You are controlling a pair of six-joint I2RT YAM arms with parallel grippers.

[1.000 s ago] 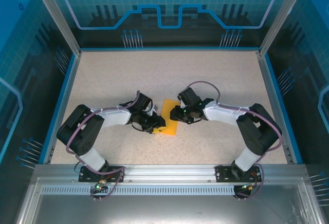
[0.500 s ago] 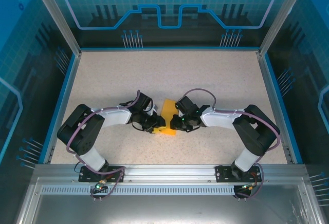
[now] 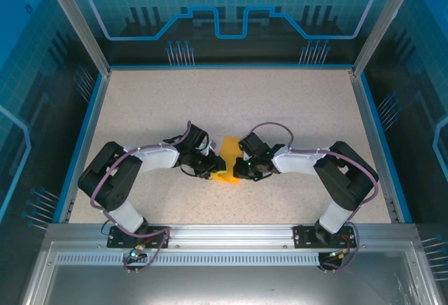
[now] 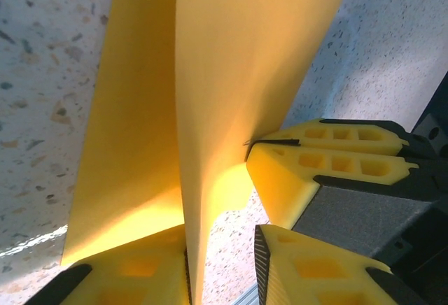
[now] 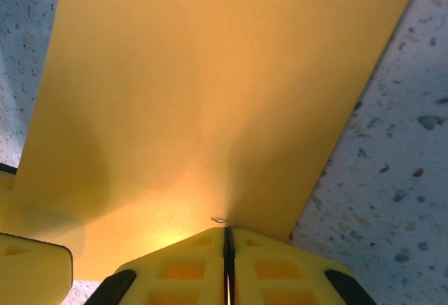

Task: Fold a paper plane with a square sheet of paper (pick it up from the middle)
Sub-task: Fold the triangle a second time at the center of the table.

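The square sheet of paper (image 3: 228, 157), plain orange-yellow, lies at the table's middle between both grippers, buckled up into a ridge (image 4: 231, 60). My right gripper (image 3: 238, 168) is shut on its right edge; the wrist view has the jaws pressed together on the paper (image 5: 227, 231), with the sheet (image 5: 210, 88) spreading ahead. My left gripper (image 3: 211, 169) straddles the raised fold (image 4: 220, 249). The paper rests against one of its fingers (image 4: 140, 270), and a gap of table shows before the other. The right gripper's fingers (image 4: 329, 154) show there too. A paper plane is out of view.
Speckled beige tabletop (image 3: 231, 102) with a blue rim and aluminium posts; glass walls stand behind. Both arms reach inward from their bases at the near edge, elbows out to the sides. The left gripper's finger (image 5: 28, 263) shows low left in the right wrist view.
My right gripper has moved down onto the paper's edge and shut on it. The sheet looks narrower from above, pushed up between the grippers. The left jaws have narrowed slightly.
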